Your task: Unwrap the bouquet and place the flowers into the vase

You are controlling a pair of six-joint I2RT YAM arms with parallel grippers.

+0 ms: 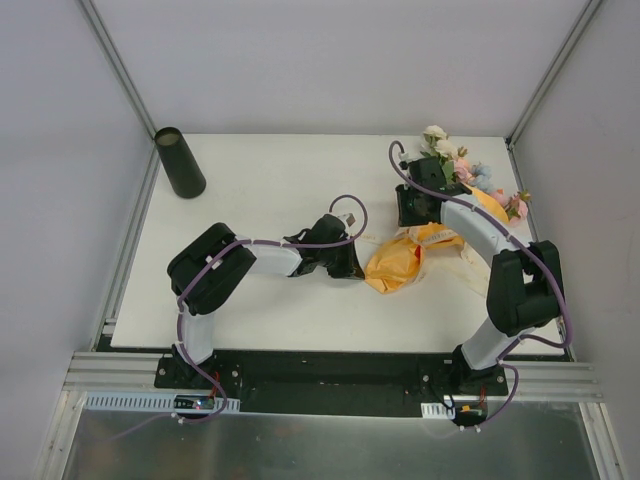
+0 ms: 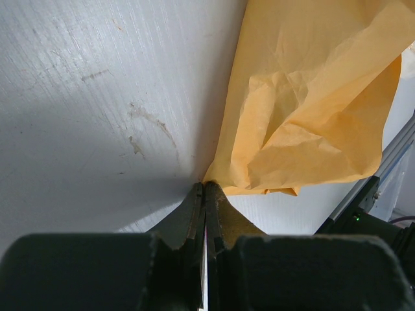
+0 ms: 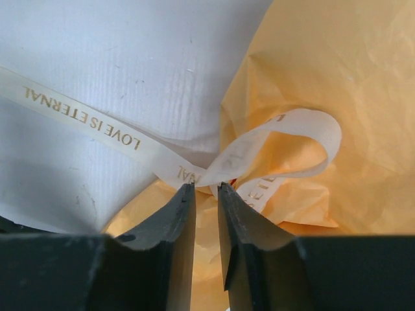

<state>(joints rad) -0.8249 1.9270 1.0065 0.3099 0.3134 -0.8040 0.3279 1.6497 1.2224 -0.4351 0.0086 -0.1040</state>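
The bouquet's orange paper (image 1: 398,262) lies crumpled at mid-table, and its flowers (image 1: 455,160) point to the far right corner. The dark vase (image 1: 180,162) stands upright at the far left. My left gripper (image 1: 352,262) is shut, its tips (image 2: 205,186) against the corner of the orange paper (image 2: 311,97); I cannot tell whether paper is pinched. My right gripper (image 1: 412,212) hovers over the bouquet's waist. Its jaws (image 3: 206,186) stand slightly apart at the knot of the cream ribbon (image 3: 84,120), with orange paper (image 3: 337,78) showing through the gap.
The white table (image 1: 270,190) is bordered by metal rails, one along the left edge (image 1: 125,250). Grey walls close in on the left, back and right. A loose ribbon tail printed with gold letters trails across the white surface (image 3: 130,52).
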